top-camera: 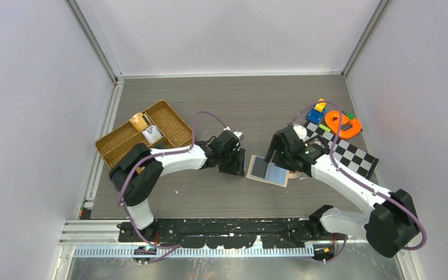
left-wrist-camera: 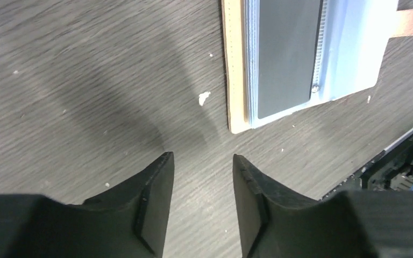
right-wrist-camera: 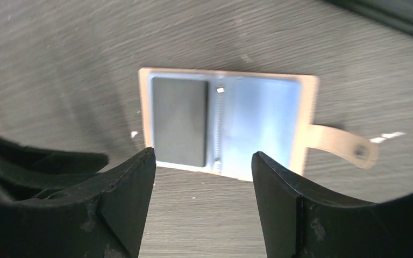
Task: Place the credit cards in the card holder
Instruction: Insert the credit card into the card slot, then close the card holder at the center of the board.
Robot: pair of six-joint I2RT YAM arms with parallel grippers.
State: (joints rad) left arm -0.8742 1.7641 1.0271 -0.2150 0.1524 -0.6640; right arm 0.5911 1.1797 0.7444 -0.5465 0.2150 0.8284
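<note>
Card holder (top-camera: 268, 171) lies open and flat mid-desk (top-camera: 239, 99), between the two arms. Top view gives us layout only: left gripper (top-camera: 233, 161) is just beside it at 9 o'clock and right gripper (top-camera: 279, 153) is over its 1 o'clock corner. Wicker tray (top-camera: 174, 127) is off at 10 o'clock, checkerboard (top-camera: 353, 154) and coloured toys (top-camera: 335, 119) toward 2 o'clock.

Wrist views add what the top one can't resolve. Left wrist: jaws parted with nothing between them and bare desk below. The peach stitched edge shows at 1 o'clock, not touched. Right wrist: jaws spread wide and empty, the whole thing framed between them, snap tab (right-wrist-camera: 344, 146) sticking out at 3 o'clock.

Grey card (right-wrist-camera: 178, 121) sits on the 9 o'clock half, inside the peach border. The 3 o'clock half reads pale blue; we can't tell card from pocket lining.
</note>
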